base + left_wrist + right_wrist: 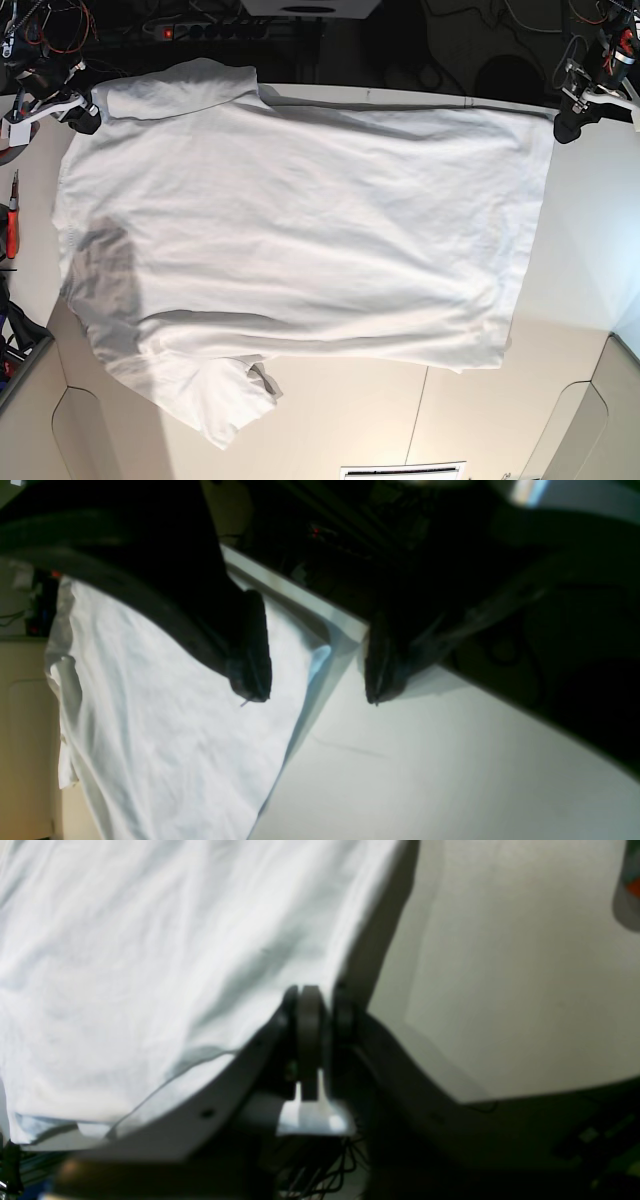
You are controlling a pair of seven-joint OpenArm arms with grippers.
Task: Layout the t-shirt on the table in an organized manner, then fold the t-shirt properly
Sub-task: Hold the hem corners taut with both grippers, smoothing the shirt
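Spreading looks nearly done: our t-shirt (300,220) lies flat across the counter (580,250), unfolded. Our right claw (317,990) pinches its corner shut; our left claw (317,680) gapes empty. We judge every fold remains.

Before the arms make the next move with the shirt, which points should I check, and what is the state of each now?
1. Left gripper open, holding nothing: ok; its black fingers stand wide apart.
2. Right gripper shut at the cloth's edge: ok; whether cloth is pinched, cannot tell.
3. Large plain white short-sleeved t-shirt spread flat: mostly ok; shallow wrinkles cross the body.
4. Sleeves laid out: not ok; the near sleeve is bunched and the far one folded.
5. Shirt wholly on the wide smooth off-white table: not ok; the sleeve end reaches the table's edge.
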